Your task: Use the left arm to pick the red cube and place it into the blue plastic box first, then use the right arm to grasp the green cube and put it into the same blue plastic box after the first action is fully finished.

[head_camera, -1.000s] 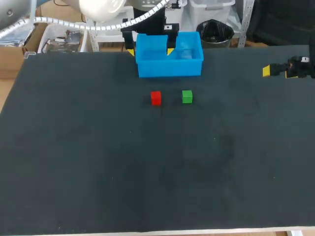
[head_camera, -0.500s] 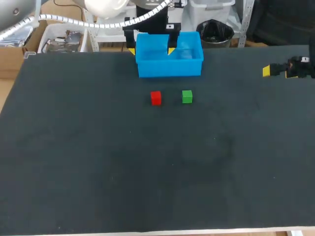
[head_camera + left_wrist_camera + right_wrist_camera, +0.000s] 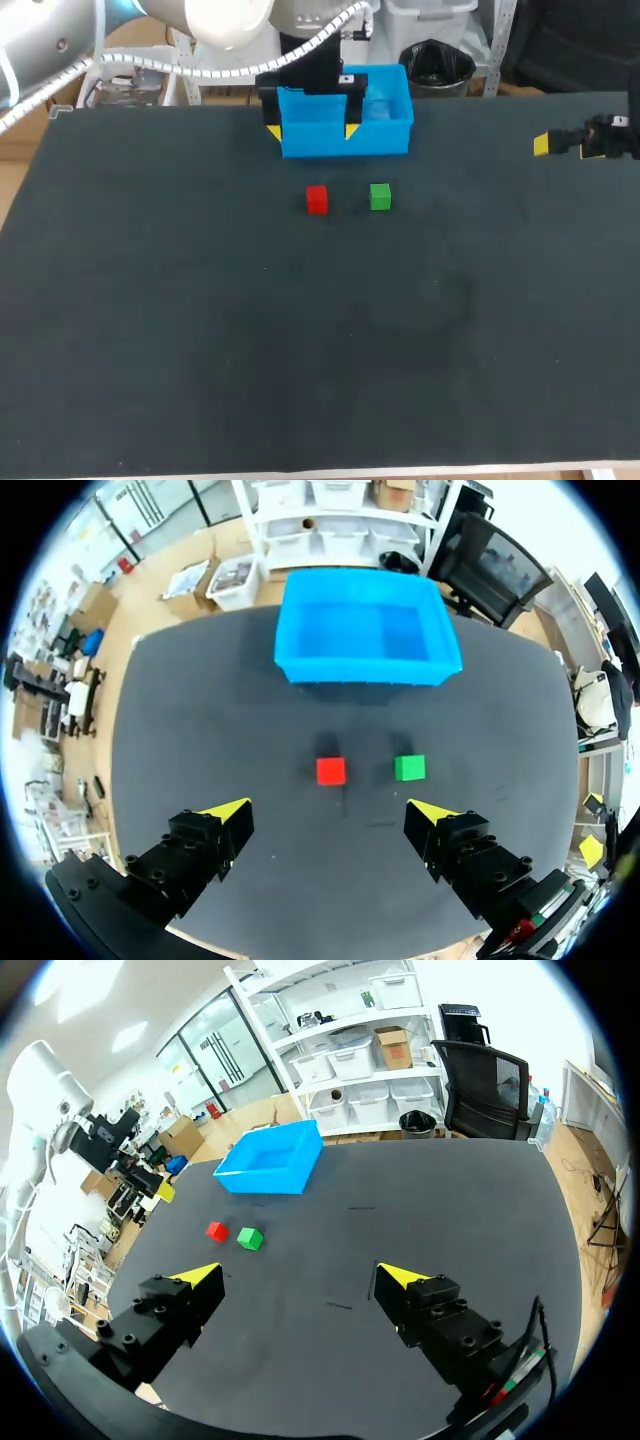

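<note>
The red cube [image 3: 317, 199] and the green cube [image 3: 380, 196] lie side by side on the dark table, just in front of the blue plastic box [image 3: 385, 136]. My left gripper [image 3: 311, 131] hangs open above the table near the cubes, nothing between its fingers. Seen from the left wrist, the red cube [image 3: 331, 771] sits just ahead of the open left gripper [image 3: 330, 811], the green cube [image 3: 409, 768] beside it, and the empty blue box [image 3: 365, 670] beyond. My right gripper [image 3: 545, 145] waits open at the table's far right, well away from the cubes [image 3: 216, 1231].
The table mat [image 3: 300, 350] stretches bare in front of the cubes. In the right wrist view the open right gripper [image 3: 298, 1276] hovers over bare mat, with the blue box [image 3: 265, 1182] and green cube [image 3: 249, 1239] far ahead.
My left gripper has come down a little, nearer the table. The right arm and both cubes have stayed put.
</note>
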You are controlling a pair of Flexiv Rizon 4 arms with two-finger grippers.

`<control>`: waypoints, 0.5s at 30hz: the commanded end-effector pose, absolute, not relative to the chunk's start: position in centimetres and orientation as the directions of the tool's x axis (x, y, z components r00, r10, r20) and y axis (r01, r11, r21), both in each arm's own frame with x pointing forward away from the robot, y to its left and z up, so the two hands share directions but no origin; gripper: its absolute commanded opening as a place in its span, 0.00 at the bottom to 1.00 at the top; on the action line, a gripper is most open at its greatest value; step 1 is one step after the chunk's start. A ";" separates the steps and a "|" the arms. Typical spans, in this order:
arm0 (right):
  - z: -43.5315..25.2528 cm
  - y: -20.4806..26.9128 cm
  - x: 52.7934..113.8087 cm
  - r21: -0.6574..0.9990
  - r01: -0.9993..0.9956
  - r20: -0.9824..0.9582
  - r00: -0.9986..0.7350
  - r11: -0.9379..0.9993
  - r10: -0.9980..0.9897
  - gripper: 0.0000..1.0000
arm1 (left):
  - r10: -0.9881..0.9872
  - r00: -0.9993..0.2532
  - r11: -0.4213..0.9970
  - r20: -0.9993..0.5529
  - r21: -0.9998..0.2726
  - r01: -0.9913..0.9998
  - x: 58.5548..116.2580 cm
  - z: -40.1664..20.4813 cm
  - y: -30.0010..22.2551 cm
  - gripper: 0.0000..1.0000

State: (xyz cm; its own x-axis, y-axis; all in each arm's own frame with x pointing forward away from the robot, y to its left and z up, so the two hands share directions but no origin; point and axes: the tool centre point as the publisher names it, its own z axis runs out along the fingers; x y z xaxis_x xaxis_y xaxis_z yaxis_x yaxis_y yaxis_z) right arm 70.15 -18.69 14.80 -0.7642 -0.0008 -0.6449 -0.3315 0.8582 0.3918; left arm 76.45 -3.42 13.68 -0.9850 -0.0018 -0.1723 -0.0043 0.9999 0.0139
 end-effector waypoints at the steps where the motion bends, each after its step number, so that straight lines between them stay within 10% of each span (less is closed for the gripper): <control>1: 14.8 -18.7 70.1 0.391 -0.330 -0.644 -0.765 0.859 -0.001 1.00 | 0.002 -0.990 1.000 -0.141 0.017 -0.001 77.4 12.6 -3.7 1.00; 15: 14.8 -18.7 70.1 0.391 -0.330 -0.644 -0.765 0.859 -0.001 1.00 | -0.011 -0.987 0.999 -0.158 0.041 -0.017 76.8 7.4 -3.0 1.00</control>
